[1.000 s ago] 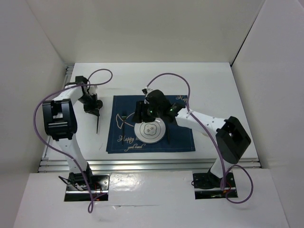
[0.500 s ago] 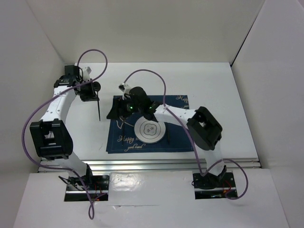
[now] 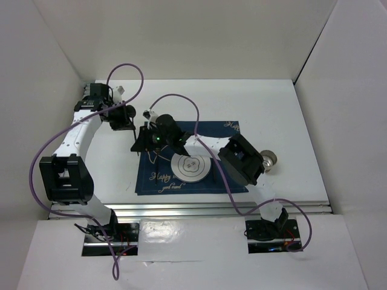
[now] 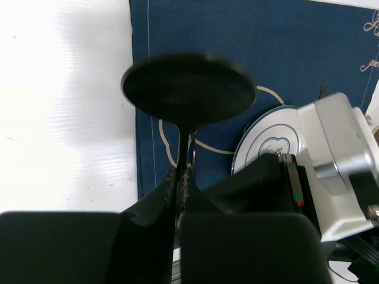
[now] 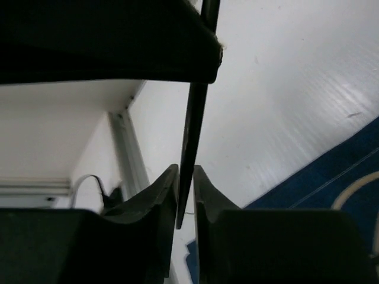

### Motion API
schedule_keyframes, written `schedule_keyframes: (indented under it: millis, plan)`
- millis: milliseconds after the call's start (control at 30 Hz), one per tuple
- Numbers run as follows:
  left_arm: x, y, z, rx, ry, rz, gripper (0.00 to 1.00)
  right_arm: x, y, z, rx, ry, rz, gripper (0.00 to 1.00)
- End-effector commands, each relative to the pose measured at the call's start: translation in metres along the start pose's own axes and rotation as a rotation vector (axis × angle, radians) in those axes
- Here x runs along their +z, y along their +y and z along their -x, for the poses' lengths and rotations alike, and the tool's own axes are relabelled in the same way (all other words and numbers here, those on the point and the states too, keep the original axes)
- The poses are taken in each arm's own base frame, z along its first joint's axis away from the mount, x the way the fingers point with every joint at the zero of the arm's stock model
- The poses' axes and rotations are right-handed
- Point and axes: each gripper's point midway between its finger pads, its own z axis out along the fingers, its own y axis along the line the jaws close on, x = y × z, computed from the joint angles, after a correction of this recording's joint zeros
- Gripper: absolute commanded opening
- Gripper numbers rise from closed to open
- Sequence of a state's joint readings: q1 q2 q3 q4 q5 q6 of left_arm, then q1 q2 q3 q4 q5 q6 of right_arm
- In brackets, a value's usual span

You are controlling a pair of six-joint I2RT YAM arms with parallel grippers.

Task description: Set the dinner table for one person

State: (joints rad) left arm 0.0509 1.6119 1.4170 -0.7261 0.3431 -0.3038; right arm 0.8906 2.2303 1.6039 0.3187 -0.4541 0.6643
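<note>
Unreadable gold script [image 3: 164, 177] marks the navy placemat [image 3: 233, 175] on the dinner table [image 3: 284, 121].

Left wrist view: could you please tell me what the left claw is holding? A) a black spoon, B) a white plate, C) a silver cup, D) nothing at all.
A: the left claw is shut on the thin handle of a black spoon, whose round bowl shows against the navy placemat.
</note>
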Motion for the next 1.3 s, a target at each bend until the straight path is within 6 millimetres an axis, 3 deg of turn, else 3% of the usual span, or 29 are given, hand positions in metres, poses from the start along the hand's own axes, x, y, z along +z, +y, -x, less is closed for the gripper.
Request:
schedule_keyframes:
  millis: [0,33,67,133,200,233,267,300,333,367,433,467,500,533,567,633,667,700,767,833,867,900,1067,1200,1267]
  plan:
    - [-0.013,-0.015,0.005,0.002,-0.035,-0.041,0.00,0.001,0.031,0.029,-0.045,-0.096,0.087,0.19]
    - [-0.013,-0.015,0.005,0.013,-0.036,-0.041,0.00,-0.002,0.037,0.034,-0.051,-0.105,0.095,0.05]
    - [-0.010,-0.012,0.004,0.020,-0.026,-0.039,0.00,-0.004,0.038,0.035,-0.051,-0.112,0.089,0.00]
    - [-0.009,-0.012,0.004,0.061,-0.014,-0.046,0.00,-0.013,0.044,0.039,-0.048,-0.116,0.078,0.00]
    - [-0.009,-0.012,0.003,0.090,0.018,-0.051,0.09,-0.024,0.042,0.039,-0.009,-0.120,0.061,0.00]
    - [-0.012,-0.011,0.005,0.102,0.016,-0.042,0.15,-0.042,0.045,0.056,0.002,-0.145,0.062,0.00]
    - [-0.013,-0.010,0.010,0.117,0.011,-0.029,0.18,-0.053,0.038,0.050,0.032,-0.131,0.048,0.00]
    - [-0.016,-0.010,0.010,0.140,0.017,-0.028,0.25,-0.072,0.051,0.062,0.036,-0.150,0.065,0.00]
    - [-0.018,-0.009,0.012,0.151,0.012,-0.013,0.29,-0.088,0.041,0.067,0.067,-0.150,0.039,0.00]
    - [-0.020,-0.006,0.016,0.164,-0.001,0.008,0.33,-0.101,0.034,0.056,0.093,-0.108,0.028,0.00]
    - [-0.028,-0.006,0.021,0.183,-0.020,0.024,0.39,-0.138,0.043,0.061,0.097,-0.088,0.040,0.00]
    - [-0.034,-0.001,0.022,0.184,-0.027,0.039,0.39,-0.159,0.022,0.044,0.159,-0.021,0.005,0.00]
    - [-0.034,0.000,0.022,0.184,-0.028,0.048,0.39,-0.173,0.014,0.037,0.179,-0.001,-0.020,0.00]
    - [-0.033,0.007,0.017,0.166,-0.010,0.058,0.39,-0.195,0.021,0.038,0.179,-0.012,-0.029,0.00]
    - [-0.032,0.015,0.015,0.151,-0.003,0.076,0.39,-0.213,-0.005,0.010,0.263,0.023,-0.104,0.00]
    - [-0.026,0.023,0.007,0.136,0.016,0.084,0.39,-0.238,-0.016,-0.006,0.292,0.001,-0.150,0.00]
    - [-0.027,0.025,0.010,0.132,0.004,0.087,0.39,-0.260,-0.011,-0.002,0.290,-0.057,-0.164,0.00]
    - [-0.025,0.028,0.007,0.128,0.013,0.097,0.39,-0.272,-0.029,-0.027,0.350,-0.049,-0.227,0.00]
    - [-0.023,0.034,0.007,0.126,0.018,0.104,0.39,-0.301,-0.036,-0.033,0.405,-0.109,-0.288,0.00]
    - [-0.024,0.034,0.005,0.122,0.027,0.104,0.39,-0.319,-0.052,-0.055,0.464,-0.129,-0.358,0.00]
    - [-0.026,0.036,0.009,0.118,0.015,0.108,0.39,-0.332,-0.052,-0.051,0.468,-0.182,-0.365,0.00]
    - [-0.026,0.034,0.009,0.118,0.016,0.097,0.39,-0.338,-0.062,-0.065,0.506,-0.184,-0.387,0.00]
    - [-0.023,0.033,0.007,0.115,0.026,0.086,0.39,-0.360,-0.092,-0.077,0.605,-0.233,-0.415,0.00]
    - [-0.023,0.035,0.002,0.111,0.036,0.087,0.39,-0.354,-0.112,-0.089,0.647,-0.192,-0.428,0.00]
    - [-0.023,0.035,0.002,0.111,0.036,0.087,0.39,-0.349,-0.112,-0.083,0.647,-0.166,-0.398,0.00]
